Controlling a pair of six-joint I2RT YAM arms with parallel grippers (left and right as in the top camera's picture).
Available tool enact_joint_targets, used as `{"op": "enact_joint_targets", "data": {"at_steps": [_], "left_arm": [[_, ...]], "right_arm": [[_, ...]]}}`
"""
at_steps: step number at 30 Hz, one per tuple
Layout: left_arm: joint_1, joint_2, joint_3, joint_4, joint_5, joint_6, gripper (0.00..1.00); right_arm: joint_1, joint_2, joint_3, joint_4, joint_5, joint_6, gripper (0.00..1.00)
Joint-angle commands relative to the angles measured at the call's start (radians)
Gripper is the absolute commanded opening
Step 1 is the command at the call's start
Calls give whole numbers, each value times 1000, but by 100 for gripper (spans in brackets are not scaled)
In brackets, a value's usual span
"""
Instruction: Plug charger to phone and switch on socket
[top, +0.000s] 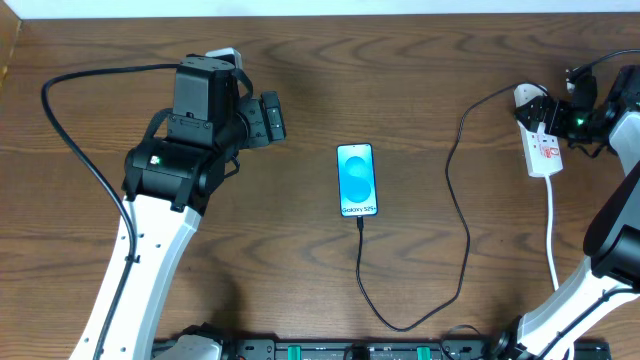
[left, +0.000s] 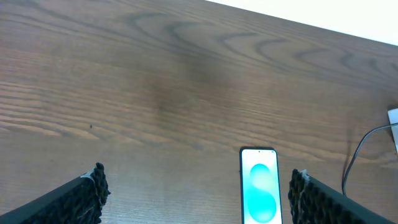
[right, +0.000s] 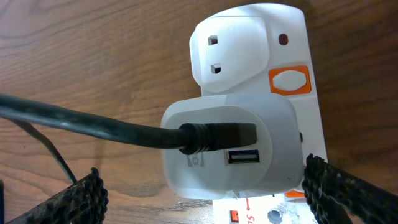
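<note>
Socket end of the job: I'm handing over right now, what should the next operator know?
Left claw: open, empty, to the left of the phone.
Right claw: open, a finger on either side of the white plug, which sits in the socket.
Done: the charger tip appears plugged into the phone's bottom edge.
To do: press the orange switch; whether it is on cannot be told here.

Overhead, left wrist share phone (top: 358, 180); right seemingly closest.
</note>
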Motion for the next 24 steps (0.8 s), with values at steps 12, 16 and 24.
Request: {"op": "enact_joint_targets", "data": {"at_steps": [12,16,24], "left_arm": [[0,3,14,0,-9,6,93],[0,3,14,0,-9,6,93],[0,3,14,0,-9,6,93]], "right_arm": [[51,79,-6,-22,-7,34,99],[74,79,-6,-35,-7,34,99],[105,80,-7,-66,-7,49,98]]}}
